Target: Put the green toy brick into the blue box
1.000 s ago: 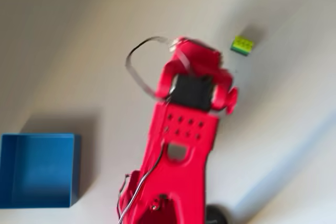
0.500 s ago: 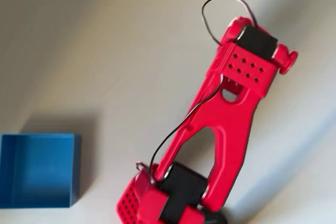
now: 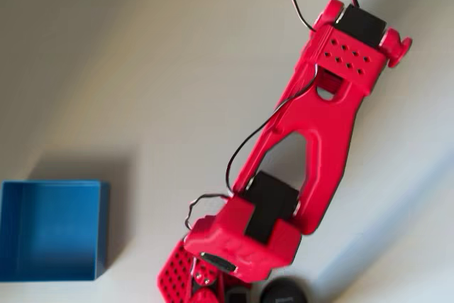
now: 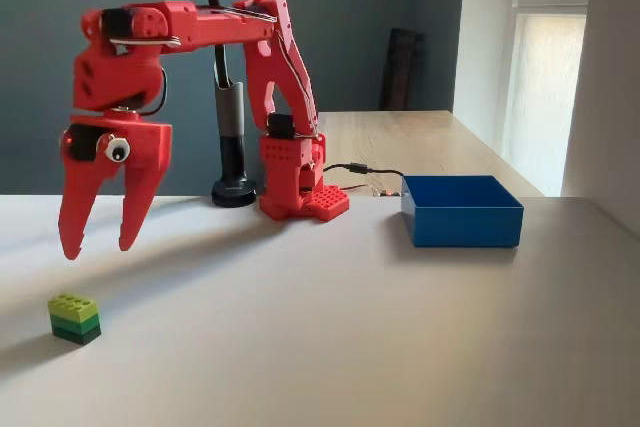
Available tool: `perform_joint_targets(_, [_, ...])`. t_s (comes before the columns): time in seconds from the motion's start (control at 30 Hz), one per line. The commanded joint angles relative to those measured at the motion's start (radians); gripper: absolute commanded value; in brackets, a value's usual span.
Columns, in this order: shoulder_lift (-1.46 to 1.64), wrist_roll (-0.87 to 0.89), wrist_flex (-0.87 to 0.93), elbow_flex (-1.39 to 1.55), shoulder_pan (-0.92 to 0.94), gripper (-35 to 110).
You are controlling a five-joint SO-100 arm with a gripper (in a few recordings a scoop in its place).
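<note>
**Here the pincer hangs over the brick**

Below and slightly left of the red pincer [image 4: 98,243], whose two fingers are spread with nothing between them, one green toy brick [image 4: 75,318] sits on the pale tabletop [image 4: 330,337], clear of both tips. One blue box [image 4: 461,211] stands well apart at the right.

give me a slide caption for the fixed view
Red arm's open gripper poised above the green toy brick, blue box waiting across the table.

Black lamp stand [image 4: 233,152] (behind) on table [image 4: 350,347]
</note>
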Motion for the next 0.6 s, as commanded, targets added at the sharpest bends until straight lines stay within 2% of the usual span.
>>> perform_joint_targets(0.0, [-0.02, 0.008, 0.026, -0.137, 0.02, 21])
perform_joint_targets(0.57, [-0.287, -0.1, 0.106, -0.399, 0.084, 21])
